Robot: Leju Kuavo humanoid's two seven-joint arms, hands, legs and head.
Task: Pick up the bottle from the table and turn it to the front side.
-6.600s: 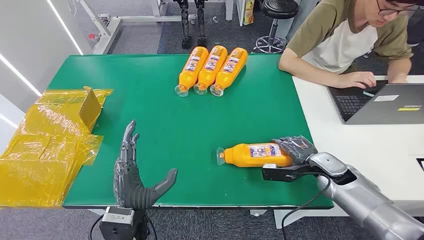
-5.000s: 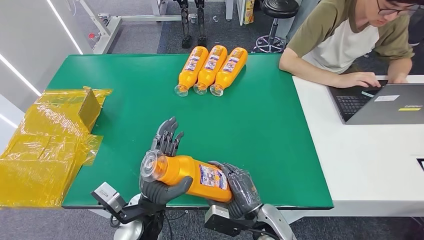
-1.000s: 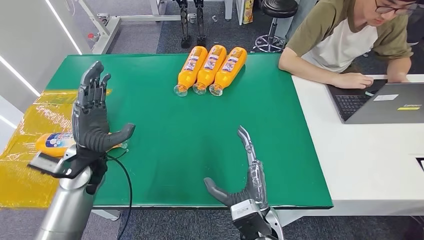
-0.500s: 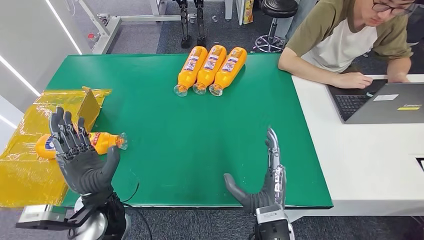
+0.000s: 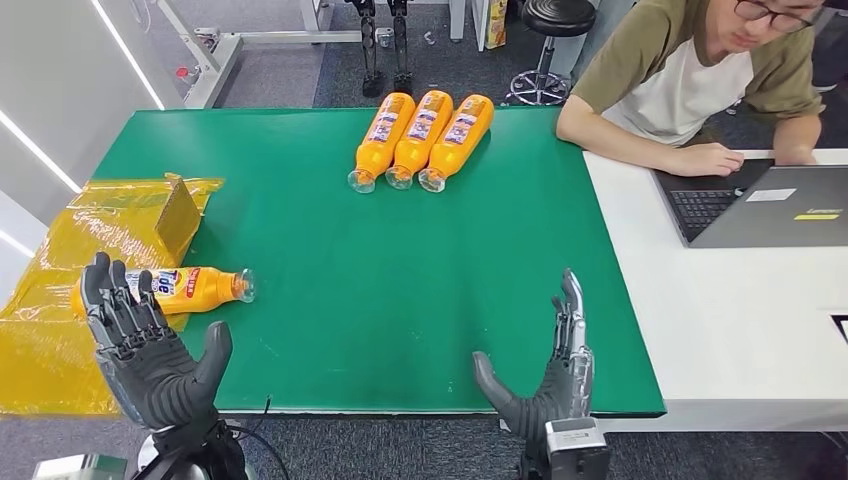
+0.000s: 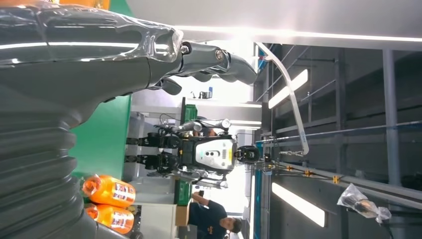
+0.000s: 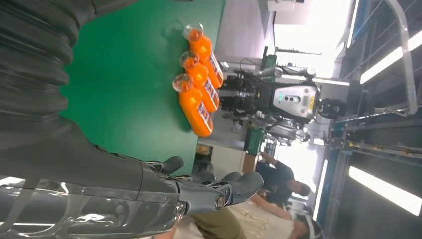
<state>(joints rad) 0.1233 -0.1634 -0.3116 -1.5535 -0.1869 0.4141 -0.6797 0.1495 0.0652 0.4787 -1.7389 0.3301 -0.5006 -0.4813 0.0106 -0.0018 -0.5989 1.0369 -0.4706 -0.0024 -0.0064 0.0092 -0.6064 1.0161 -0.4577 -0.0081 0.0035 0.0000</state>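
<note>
An orange bottle (image 5: pixel 183 288) lies on its side at the table's left edge, cap toward the middle, label facing up, partly on the yellow wrapping (image 5: pixel 60 290). My left hand (image 5: pixel 150 350) hovers just in front of it, empty, fingers spread and pointing up. Near the front edge toward the right, my right hand (image 5: pixel 548 380) is raised with fingers straight and nothing in it. Both hands also fill the near side of their wrist views, left hand (image 6: pixel 99 59) and right hand (image 7: pixel 124 194).
Three orange bottles (image 5: pixel 422 135) lie side by side at the far middle of the green table (image 5: pixel 380 260); they appear again in the right wrist view (image 7: pixel 199 79). A person (image 5: pixel 700 80) works at a laptop (image 5: pixel 770 205) on the white desk to the right.
My left hand has dropped lower and nearer the front edge, uncovering the bottle on the wrapping. My right hand has shifted slightly right and lower. The bottle lies still.
</note>
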